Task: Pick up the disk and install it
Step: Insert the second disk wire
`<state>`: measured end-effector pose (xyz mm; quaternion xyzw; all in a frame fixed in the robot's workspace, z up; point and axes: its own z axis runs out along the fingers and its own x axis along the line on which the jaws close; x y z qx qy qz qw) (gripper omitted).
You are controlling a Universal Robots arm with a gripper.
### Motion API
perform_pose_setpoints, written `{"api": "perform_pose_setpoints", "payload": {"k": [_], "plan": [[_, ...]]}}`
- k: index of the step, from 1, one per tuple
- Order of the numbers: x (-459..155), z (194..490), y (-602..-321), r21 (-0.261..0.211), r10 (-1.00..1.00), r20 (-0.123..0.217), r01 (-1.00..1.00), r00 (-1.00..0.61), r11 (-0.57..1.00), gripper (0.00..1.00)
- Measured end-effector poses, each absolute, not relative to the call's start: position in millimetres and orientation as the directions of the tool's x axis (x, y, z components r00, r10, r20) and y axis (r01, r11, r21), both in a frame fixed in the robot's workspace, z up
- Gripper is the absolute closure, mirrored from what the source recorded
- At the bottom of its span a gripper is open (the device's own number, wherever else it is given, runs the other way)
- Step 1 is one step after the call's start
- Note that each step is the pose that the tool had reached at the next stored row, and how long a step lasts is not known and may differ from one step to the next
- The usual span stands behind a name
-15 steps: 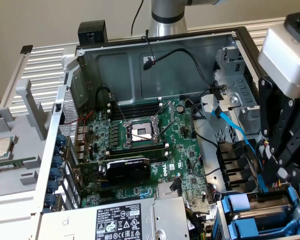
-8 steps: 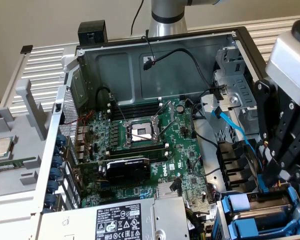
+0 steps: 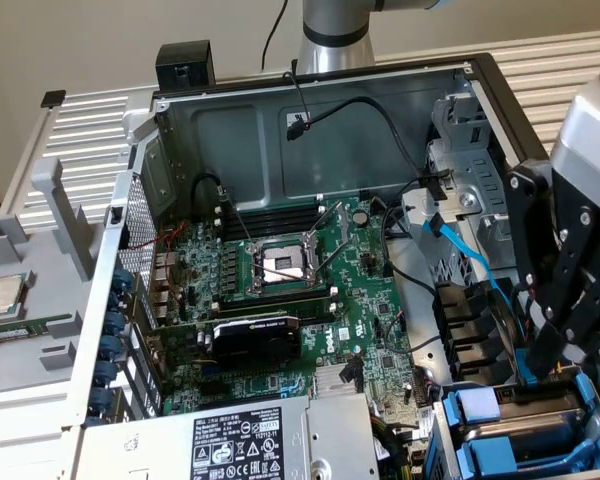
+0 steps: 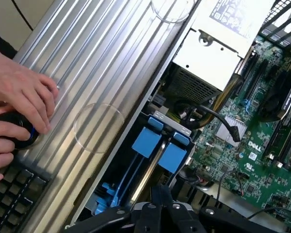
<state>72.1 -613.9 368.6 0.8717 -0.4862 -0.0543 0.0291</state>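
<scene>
- Gripper [image 3: 555,335] poised over the drive bay at the exterior view's lower right corner of the open computer case [image 3: 310,110], fingers [image 4: 160,199] clenched together, grasping nothing
- Disk [image 3: 540,420] seated in the bay in its blue carrier frame [image 4: 160,148], just below the fingertips
- Hand [image 4: 19,111] resting on a black knob beside a keyboard [image 4: 9,194]

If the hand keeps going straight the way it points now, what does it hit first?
Most likely the blue carrier frame in the drive bay: the shut hand points at its two blue tabs, just beyond the fingertips. In the exterior view the hand hangs just above that bay. Exact gap unclear.
</scene>
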Motion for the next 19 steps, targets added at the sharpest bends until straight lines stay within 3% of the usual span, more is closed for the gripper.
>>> {"api": "perform_pose_setpoints", "payload": {"k": [19], "plan": [[72.2,368.6,-610.2,0.085,-0.746,-0.076,-0.741,0.662,-0.666,0.89]]}}
